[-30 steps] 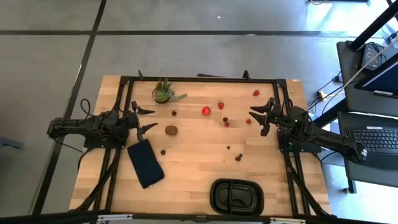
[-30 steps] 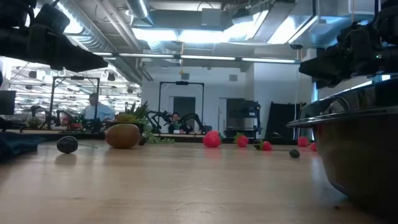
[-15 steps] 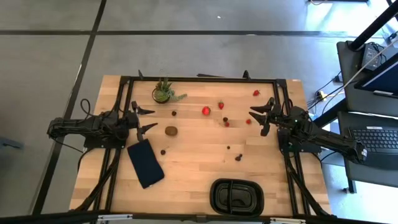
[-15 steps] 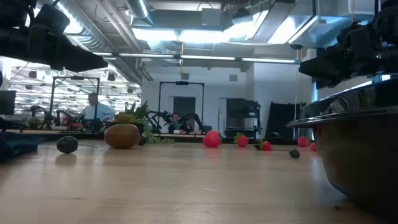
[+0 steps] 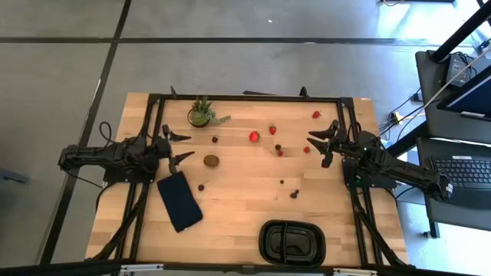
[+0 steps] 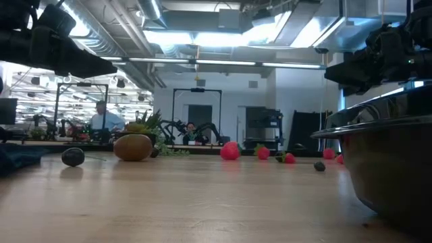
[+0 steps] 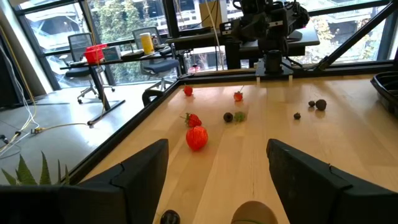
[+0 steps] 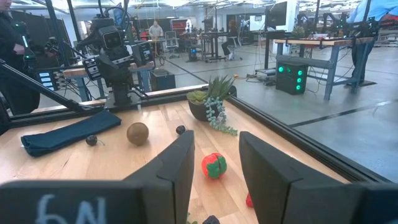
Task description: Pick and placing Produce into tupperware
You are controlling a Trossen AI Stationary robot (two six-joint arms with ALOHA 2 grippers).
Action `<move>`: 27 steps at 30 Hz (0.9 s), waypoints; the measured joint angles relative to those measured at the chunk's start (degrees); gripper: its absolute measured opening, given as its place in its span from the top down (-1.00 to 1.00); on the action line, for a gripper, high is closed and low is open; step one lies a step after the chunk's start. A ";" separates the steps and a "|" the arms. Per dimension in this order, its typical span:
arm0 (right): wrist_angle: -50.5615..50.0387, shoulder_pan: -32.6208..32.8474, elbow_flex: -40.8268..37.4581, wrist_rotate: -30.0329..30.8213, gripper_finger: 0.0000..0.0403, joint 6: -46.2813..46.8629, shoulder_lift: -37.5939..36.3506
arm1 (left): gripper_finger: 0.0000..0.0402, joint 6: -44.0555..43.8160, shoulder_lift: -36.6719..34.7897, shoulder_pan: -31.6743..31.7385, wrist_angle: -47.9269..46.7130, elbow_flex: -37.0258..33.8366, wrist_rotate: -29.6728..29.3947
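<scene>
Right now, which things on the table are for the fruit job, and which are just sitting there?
For the job:
- strawberries, like the biggest one
- kiwi
- dark berries, like this one
- black tupperware, empty
- left gripper and right gripper, both open

Just sitting there:
- potted plant
- dark navy slab

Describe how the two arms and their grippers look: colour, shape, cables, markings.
Both arms are black and jointed, with dark cables at their bases. The left gripper and right gripper each end in two pointed black fingers, broad and flat in the wrist views. White characters mark the right wrist housing.
</scene>
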 joint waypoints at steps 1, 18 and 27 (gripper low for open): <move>-0.02 0.00 0.00 -0.01 0.35 0.00 0.00 | -0.32 -0.01 0.00 0.00 0.02 -0.01 0.00; 0.00 0.00 0.00 -0.01 0.35 0.00 0.00 | -0.32 0.01 0.00 0.00 0.00 -0.01 0.00; 0.00 0.00 0.00 -0.01 0.35 0.00 0.00 | -0.32 -2.31 0.00 0.00 0.49 -0.08 0.31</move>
